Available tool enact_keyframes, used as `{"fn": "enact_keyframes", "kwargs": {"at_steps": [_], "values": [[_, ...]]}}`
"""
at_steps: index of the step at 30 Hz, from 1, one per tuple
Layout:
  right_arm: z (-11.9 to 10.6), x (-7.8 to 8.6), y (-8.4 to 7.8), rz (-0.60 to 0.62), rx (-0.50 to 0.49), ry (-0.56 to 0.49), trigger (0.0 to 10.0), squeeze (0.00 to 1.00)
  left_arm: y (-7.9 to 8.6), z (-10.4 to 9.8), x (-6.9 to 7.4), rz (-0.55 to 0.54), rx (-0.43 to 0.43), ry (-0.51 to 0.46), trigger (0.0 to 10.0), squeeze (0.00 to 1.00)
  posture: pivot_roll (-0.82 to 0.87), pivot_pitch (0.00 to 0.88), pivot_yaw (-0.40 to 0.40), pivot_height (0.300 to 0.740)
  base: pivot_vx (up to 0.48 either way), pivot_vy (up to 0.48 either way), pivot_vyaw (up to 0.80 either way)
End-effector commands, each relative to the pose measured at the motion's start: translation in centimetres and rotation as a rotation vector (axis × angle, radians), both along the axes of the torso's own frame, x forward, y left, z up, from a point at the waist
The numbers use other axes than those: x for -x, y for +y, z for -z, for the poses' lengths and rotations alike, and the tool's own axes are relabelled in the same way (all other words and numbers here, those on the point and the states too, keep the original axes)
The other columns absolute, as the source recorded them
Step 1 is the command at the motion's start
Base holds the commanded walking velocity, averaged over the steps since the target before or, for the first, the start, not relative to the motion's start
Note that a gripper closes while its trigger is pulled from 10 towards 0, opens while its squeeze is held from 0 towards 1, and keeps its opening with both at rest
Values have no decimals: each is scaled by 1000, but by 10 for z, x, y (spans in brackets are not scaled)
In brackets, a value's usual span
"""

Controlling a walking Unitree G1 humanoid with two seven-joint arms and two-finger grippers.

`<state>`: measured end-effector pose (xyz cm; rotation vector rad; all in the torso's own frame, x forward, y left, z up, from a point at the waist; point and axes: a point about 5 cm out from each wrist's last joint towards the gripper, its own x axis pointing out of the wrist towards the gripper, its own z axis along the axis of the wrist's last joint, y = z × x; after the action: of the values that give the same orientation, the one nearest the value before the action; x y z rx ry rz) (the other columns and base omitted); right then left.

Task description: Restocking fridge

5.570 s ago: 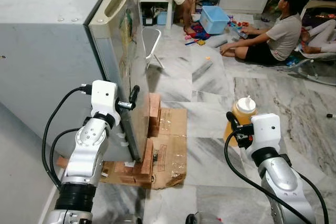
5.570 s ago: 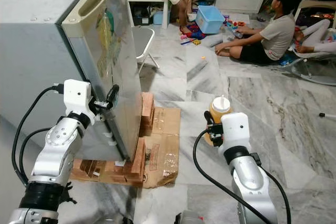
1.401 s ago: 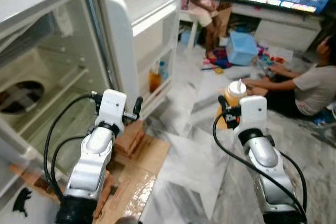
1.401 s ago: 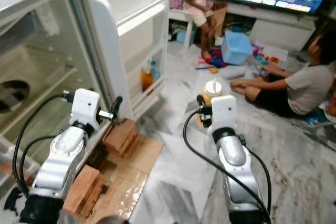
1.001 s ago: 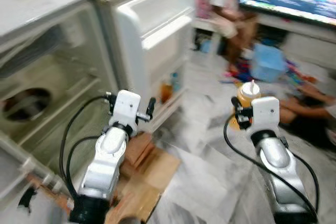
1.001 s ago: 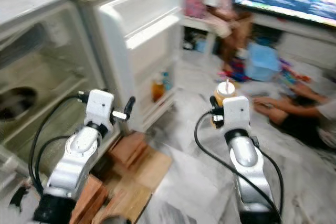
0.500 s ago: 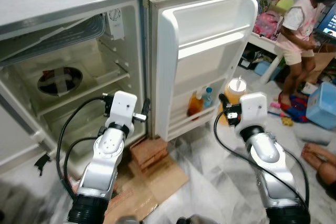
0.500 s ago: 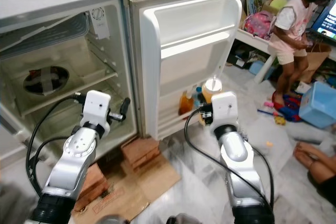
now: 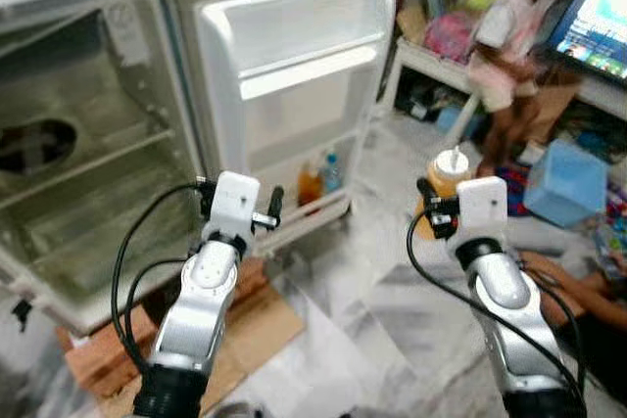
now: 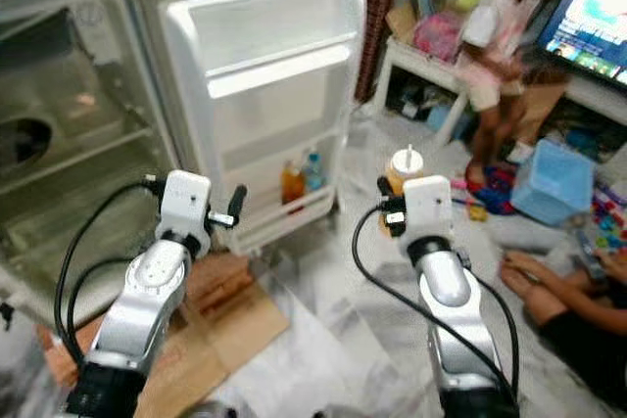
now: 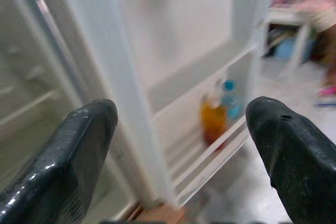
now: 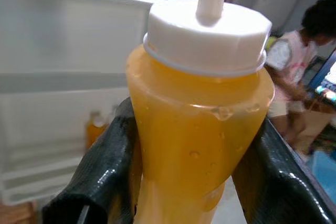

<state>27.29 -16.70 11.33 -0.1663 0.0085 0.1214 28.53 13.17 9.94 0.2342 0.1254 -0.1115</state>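
squeeze bottle gripped, fridge door wide open

here the right gripper (image 12: 194, 182) is clamped on an orange squeeze bottle (image 12: 199, 124) with a white cap; one black finger (image 12: 105, 166) presses each flank of the bottle's lower body, and the capped nozzle stands upright above them. the right arm is raised and bent at the elbow, holding the bottle (image 9: 446, 183) out in front of the robot, well apart from the fridge door (image 9: 294, 75). the left gripper (image 9: 274, 205) is lifted toward the door's lower edge, its fingers (image 11: 79, 150) spread wide with nothing between them. on the door's bottom shelf (image 10: 294, 212) stand an amber bottle (image 10: 292, 181) and a blue-capped bottle (image 10: 313, 169). beyond the bottle a person in pink (image 9: 509, 56) stands near a blue bin (image 9: 573, 183).

compared with half a second ago, the view has swung right: the fridge cavity (image 9: 69, 193) sits further left, and the held bottle now lies against open floor rather than beside the door shelf.
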Motion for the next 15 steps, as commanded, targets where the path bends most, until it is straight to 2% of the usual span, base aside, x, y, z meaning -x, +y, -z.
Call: {"fn": "enact_keyframes", "kwargs": {"at_steps": [1, 3, 4, 9, 12, 15], "values": [[-7, -2, -3, -1, 1, -33, 10000, 0, 3, -5, -2, -37, -13, -21, 10000, 0, 20, 0, -19, 740, 0, -472, 0], [-8, -2, -3, 1, -3, -37, 10000, 0, 13, -6, 1, -91, -7, -24, 10000, 0, 23, 0, -17, 740, 0, -472, 0], [-9, -3, -5, 9, -11, -43, 10000, 0, 24, -6, 4, -152, 9, -23, 10000, 0, 27, 0, -15, 740, 0, -472, 0], [-13, -9, -9, 36, -13, -59, 10000, 0, 45, -13, 14, -252, 13, -66, 10000, 0, 55, 0, -22, 740, 0, -475, 0], [-18, -13, -13, 54, 3, -83, 10000, 0, 52, -24, 22, -288, 21, -121, 10000, 0, 68, 0, -19, 740, 0, -89, 0], [-20, -17, -21, 105, 19, -96, 10000, 0, 56, -19, 36, -302, 49, -119, 10000, 0, 56, 0, -28, 740, 0, 0, 0]]}}
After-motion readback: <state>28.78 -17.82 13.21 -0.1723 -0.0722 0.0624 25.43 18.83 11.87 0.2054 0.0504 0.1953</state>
